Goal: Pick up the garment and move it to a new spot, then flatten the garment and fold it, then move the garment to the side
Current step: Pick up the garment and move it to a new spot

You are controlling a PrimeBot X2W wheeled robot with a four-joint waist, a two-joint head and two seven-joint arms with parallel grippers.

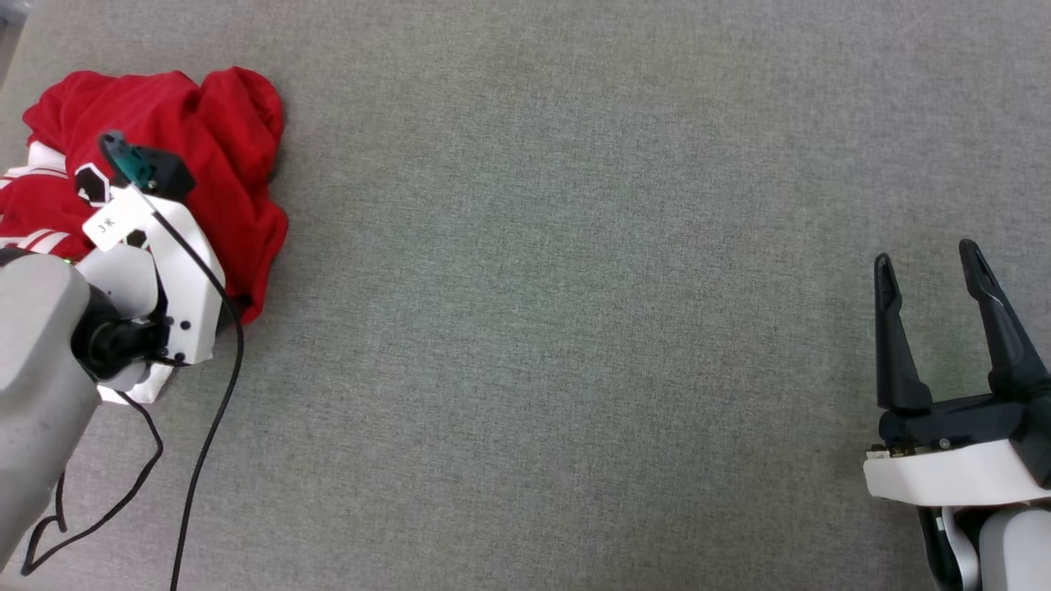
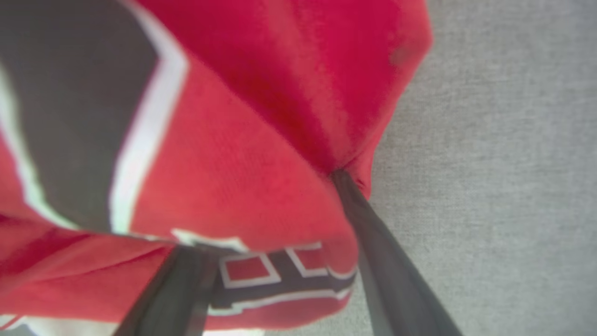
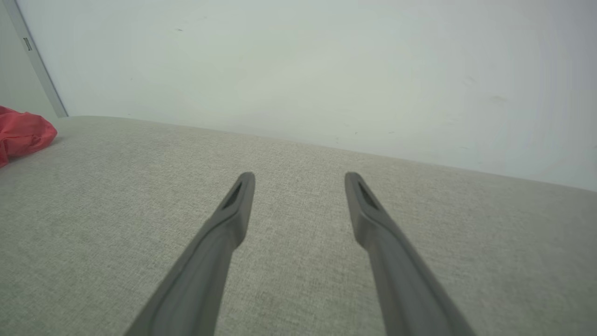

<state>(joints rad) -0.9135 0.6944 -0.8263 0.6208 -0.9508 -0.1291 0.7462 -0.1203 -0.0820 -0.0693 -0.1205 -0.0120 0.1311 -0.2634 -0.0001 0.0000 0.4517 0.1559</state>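
We seem to be in a bare test room or lab: a wide grey fabric-covered surface [image 1: 575,328] meets a plain pale wall [image 3: 326,70], and a loose black cable [image 1: 239,361] trails over it.

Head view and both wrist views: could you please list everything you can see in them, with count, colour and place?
shirt: one, red with white striped trim and black lettering, crumpled at the far left of the surface
surface: one, grey fabric, under everything
wall: one, pale, behind the surface
cable: two strands, black, hanging from the left arm
left fingers: two, dark, spread, pushed into the shirt
right fingers: two, dark, spread, holding nothing, over bare surface at lower right
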